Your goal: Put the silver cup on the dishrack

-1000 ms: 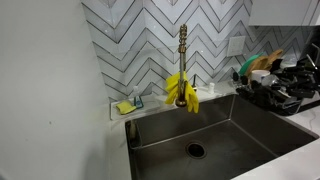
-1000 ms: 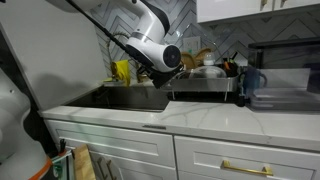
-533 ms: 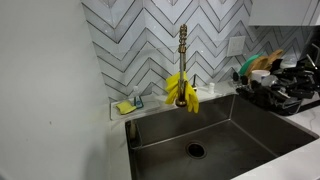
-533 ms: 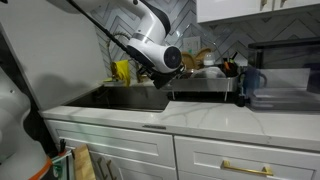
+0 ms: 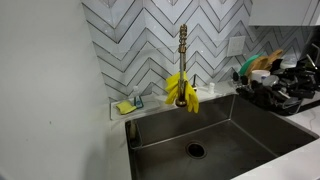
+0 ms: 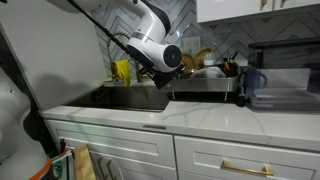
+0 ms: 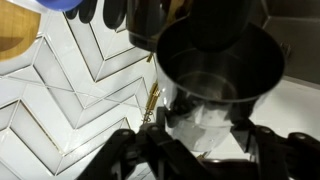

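In an exterior view the camera sits close over the sink [image 5: 215, 135], facing the tiled wall [image 5: 130, 40] and faucet [image 5: 183, 50], with the dishrack [image 5: 280, 95] at the right edge. In an exterior view from well back, it looks over the cabinets [image 6: 120, 150] and surface [image 6: 200, 115] at my arm [image 6: 150, 45]. Both exterior views share the sink and dishrack. My wrist camera looks closely past my tool [image 7: 195, 150] into the silver cup [image 7: 220, 60].

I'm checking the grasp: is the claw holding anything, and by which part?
The claw appears shut on the round silver metal cup, gripping opposite sides of its body; the contact itself is blurred.
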